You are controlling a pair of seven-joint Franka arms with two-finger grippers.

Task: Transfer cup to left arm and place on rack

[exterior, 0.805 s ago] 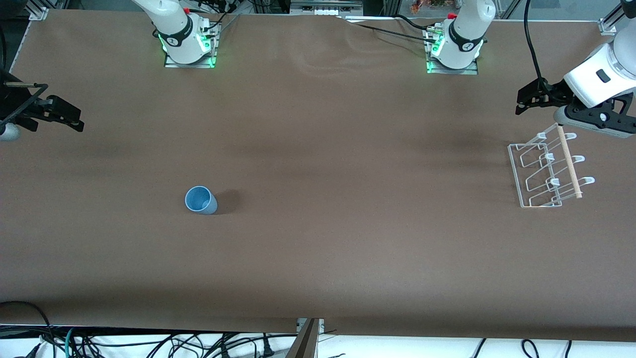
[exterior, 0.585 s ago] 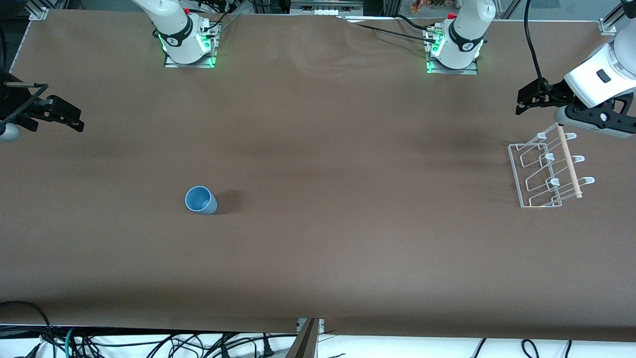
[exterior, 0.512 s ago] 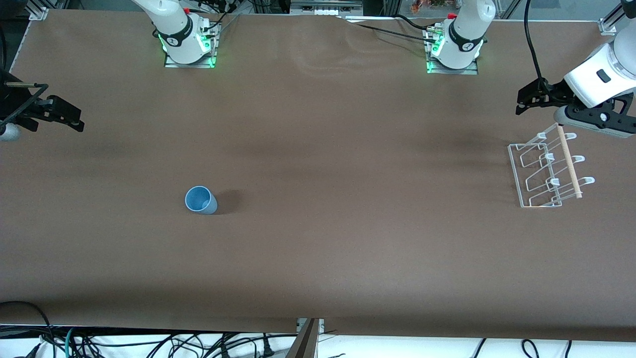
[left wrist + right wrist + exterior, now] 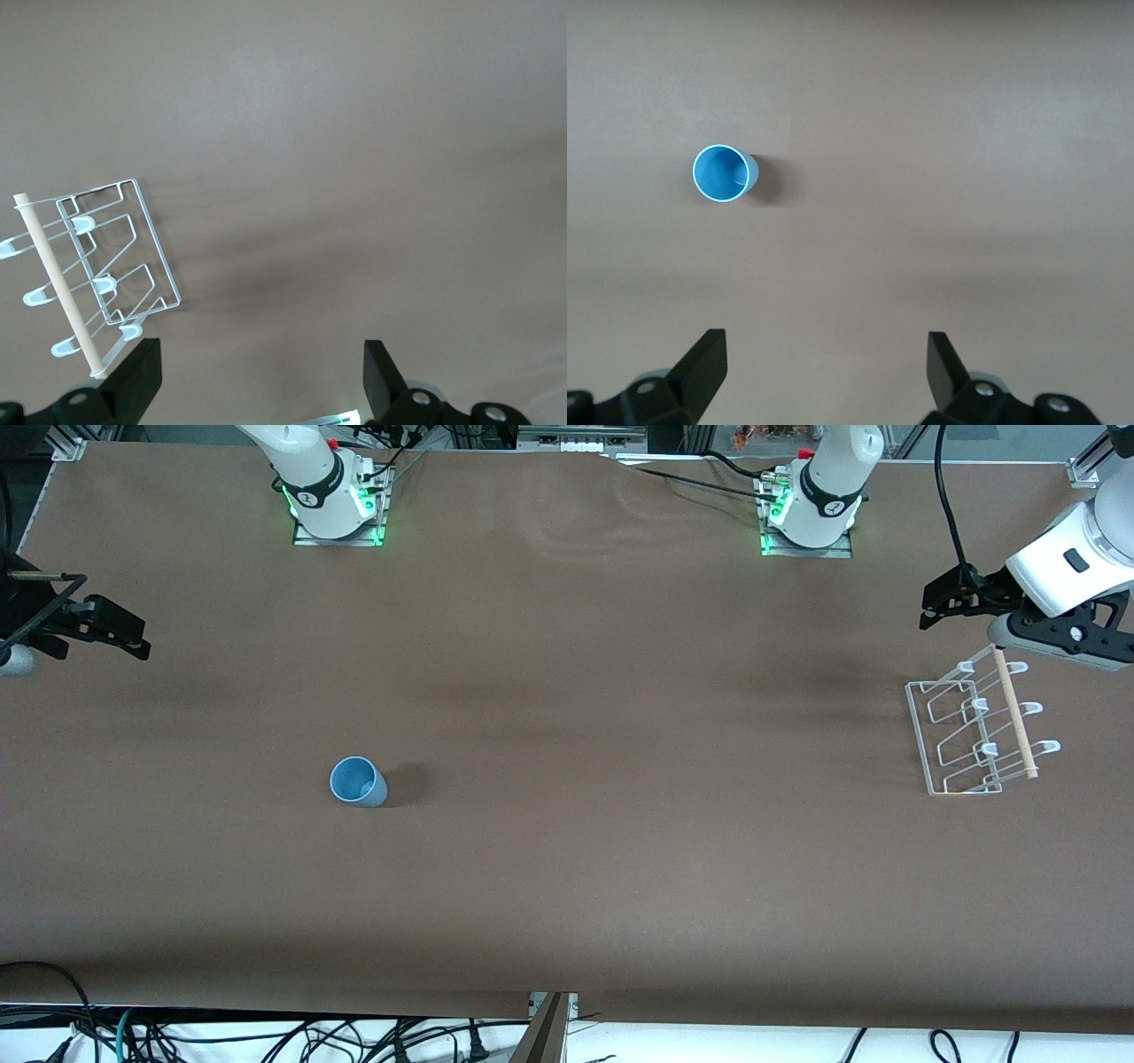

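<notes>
Nothing is done yet: the small light-blue plastic cup [image 4: 358, 781] stands untouched, well apart from the white wire rack [image 4: 973, 728]. The right gripper [image 4: 824, 372] hangs above the table's right-arm end and the left gripper [image 4: 259, 376] beside the rack, both spread wide and empty

The left gripper [image 4: 944, 598] hangs spread wide over the table's left-arm end; the right gripper [image 4: 106, 631] hangs spread over the right-arm end.

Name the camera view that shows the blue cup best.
The right wrist view: the cup shows from above, upright, its open mouth and inside plain. The front view shows it smaller, standing alone on the table. The left wrist view misses it.
</notes>
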